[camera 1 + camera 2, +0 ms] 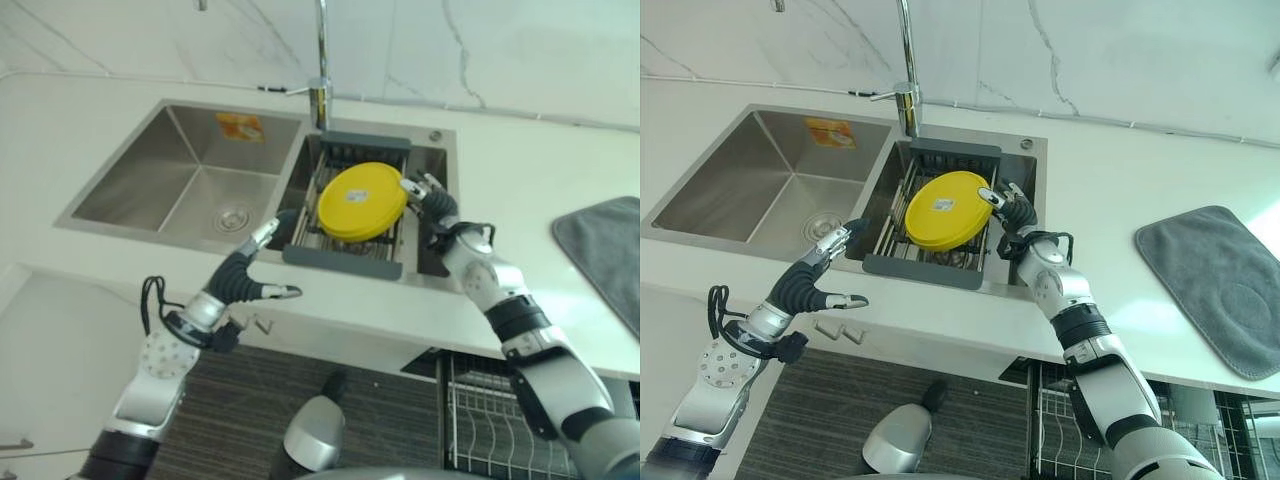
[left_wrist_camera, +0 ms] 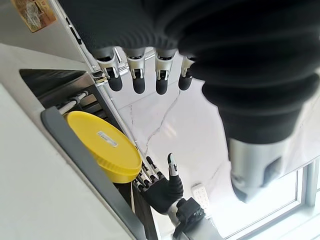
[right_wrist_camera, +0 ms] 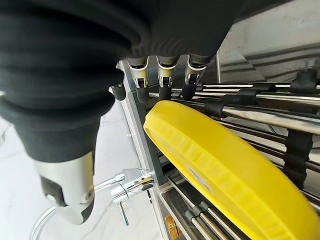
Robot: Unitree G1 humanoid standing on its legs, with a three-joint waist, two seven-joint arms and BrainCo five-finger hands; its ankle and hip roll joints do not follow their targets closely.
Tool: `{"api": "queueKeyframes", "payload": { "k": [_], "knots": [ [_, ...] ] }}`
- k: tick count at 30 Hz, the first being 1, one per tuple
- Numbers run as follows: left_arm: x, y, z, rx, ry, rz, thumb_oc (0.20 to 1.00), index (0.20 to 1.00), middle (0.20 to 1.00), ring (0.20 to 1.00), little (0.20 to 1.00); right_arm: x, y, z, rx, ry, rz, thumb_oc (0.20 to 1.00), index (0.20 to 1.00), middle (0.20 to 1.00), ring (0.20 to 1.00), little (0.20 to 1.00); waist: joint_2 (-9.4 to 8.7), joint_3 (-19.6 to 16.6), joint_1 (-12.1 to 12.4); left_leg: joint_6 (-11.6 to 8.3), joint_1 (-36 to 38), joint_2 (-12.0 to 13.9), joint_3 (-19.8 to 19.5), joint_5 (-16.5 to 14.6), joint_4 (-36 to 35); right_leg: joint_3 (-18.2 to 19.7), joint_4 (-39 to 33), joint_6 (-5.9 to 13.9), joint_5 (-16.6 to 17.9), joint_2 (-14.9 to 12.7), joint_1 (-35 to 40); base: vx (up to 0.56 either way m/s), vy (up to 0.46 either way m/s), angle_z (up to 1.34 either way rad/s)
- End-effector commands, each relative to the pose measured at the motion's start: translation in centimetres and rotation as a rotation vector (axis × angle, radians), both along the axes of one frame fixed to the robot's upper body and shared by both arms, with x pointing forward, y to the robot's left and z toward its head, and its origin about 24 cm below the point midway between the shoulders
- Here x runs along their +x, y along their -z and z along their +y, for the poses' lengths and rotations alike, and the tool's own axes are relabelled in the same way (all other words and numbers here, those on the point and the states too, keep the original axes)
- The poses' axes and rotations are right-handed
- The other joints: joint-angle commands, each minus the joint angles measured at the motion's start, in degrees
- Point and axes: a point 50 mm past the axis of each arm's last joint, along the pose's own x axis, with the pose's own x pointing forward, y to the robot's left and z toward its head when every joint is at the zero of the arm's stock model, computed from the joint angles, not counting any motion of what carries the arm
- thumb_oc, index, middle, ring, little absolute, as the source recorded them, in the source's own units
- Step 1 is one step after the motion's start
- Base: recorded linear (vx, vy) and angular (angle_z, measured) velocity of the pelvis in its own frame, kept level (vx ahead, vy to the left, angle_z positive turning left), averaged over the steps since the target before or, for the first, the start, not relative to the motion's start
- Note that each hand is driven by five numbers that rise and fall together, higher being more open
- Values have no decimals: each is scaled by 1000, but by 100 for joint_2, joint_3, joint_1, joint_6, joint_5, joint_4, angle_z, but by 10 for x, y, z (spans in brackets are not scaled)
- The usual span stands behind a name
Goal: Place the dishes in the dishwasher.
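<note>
The left hand [image 1: 252, 270] hung spread and empty over the surface's [image 1: 90, 110] front edge, while the right hand [image 1: 432, 203], fingers extended, touched the yellow plate [image 1: 360, 202] leaning in the sink rack [image 1: 345, 258], not yet gripped; closing on its rim seemed next.

Plate [image 1: 361, 201] tilted on rack [image 1: 340, 258] in sink's [image 1: 190, 165] right basin, towel [image 1: 1221, 285] far right.

yellow plate [image 1: 361, 201]: underside hidden | drying rack [image 1: 340, 258]: partly covered | grey mat [image 1: 610, 250]: edge-cropped

Kitchen — sink [image 1: 190, 175], faucet [image 1: 320, 60]
</note>
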Motion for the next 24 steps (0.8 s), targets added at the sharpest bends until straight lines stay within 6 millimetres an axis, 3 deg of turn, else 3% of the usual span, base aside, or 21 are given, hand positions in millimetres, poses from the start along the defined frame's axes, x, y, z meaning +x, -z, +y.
{"api": "queueKeyframes", "payload": {
  "k": [1,24],
  "knots": [
    [-9,4,-7,17,59,5,1000,1000,1000,1000,1000,-6,-54,23,2,-120,-240,1000,1000,1000,1000,1000,112,-470,90,-18,191,211,-133,-304,-341,209,624,-43,-314,-169,-69,0,0,0],
    [-11,4,-8,27,56,17,1000,1000,1000,1000,1000,-21,-86,49,41,-269,-364,1000,1000,1000,1000,1000,59,-500,105,-19,236,226,-144,-314,-335,189,654,-61,-344,-161,-39,0,0,0]
  ]
}}
